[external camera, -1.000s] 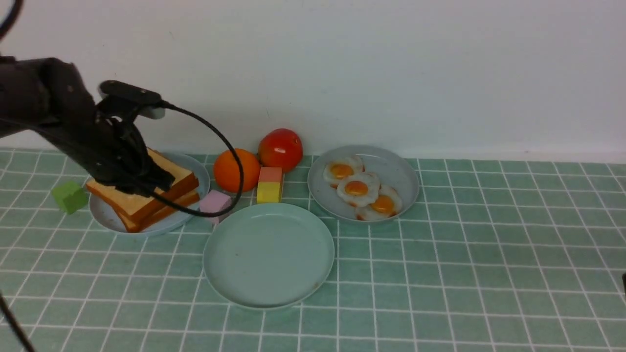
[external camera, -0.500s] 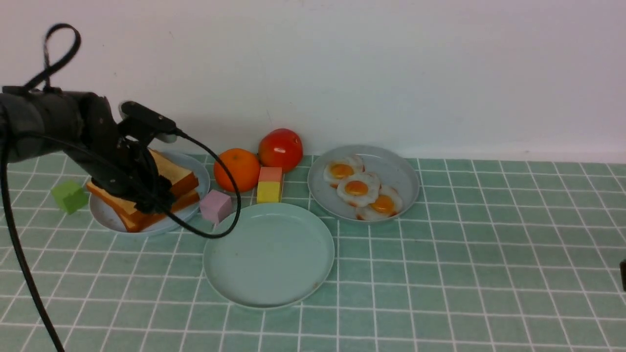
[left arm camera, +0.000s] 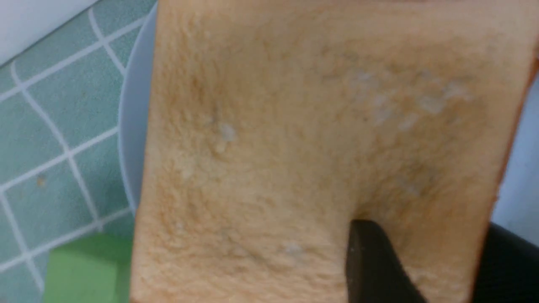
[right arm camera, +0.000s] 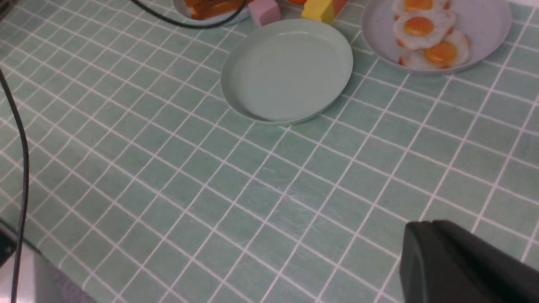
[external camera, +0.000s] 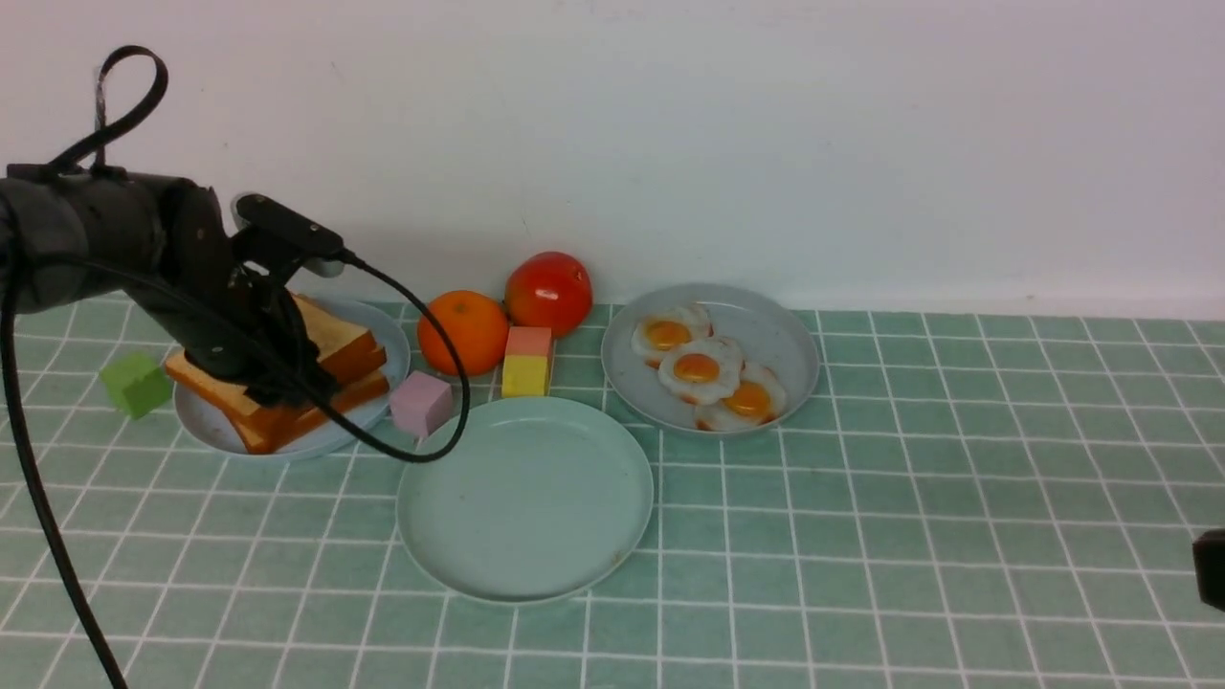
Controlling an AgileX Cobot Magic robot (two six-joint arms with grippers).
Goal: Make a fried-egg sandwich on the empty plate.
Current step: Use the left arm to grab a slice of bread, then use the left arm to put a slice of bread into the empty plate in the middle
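While the left claw (external camera: 279, 381) sits low on the toast (external camera: 340, 343), the two square slices lie stacked askew, faces up, on a pale blue plate (external camera: 206, 428) at the table's far left. Being square, they have no real long axis; one corner points toward the robot, and the top slice slopes down that way. The wrist view shows one dark finger (left arm camera: 370, 261) on the top slice's face and another past its crust edge. I cannot tell if they are gripping it.

Three eggs (external camera: 697, 368) lie in a slanting row, far-left to near-right, on a grey plate (external camera: 780, 330) right of centre. The mint plate (external camera: 524, 502) lies bare nearer the robot, between the other two plates.

Only a dark piece of the right claw (right arm camera: 459, 261) shows, near the right edge of the table; it is shut.

The table (external camera: 909, 498) is green tile with white grout, against a plain white wall (external camera: 766, 144). An orange (external camera: 463, 332), a tomato (external camera: 548, 292) and coloured blocks (external camera: 527, 364) sit near the wall.
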